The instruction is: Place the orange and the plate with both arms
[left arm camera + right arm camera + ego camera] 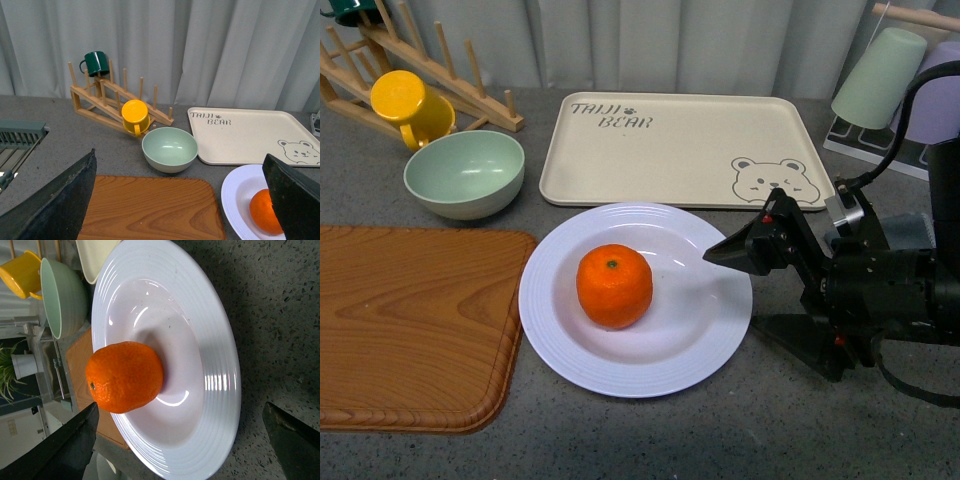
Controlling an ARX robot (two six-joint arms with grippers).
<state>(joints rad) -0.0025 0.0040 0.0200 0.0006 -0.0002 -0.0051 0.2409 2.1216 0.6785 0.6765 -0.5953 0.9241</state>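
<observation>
The orange sits in the middle of the white plate on the grey counter. It also shows in the right wrist view on the plate, and in the left wrist view on the plate. My right gripper is open and empty, its fingers turned sideways at the plate's right rim. My left gripper is open and empty above the wooden board, out of the front view.
A wooden cutting board lies left of the plate. A pale green bowl, a yellow mug on a wooden rack and a beige bear tray stand behind. Upturned cups stand at the back right.
</observation>
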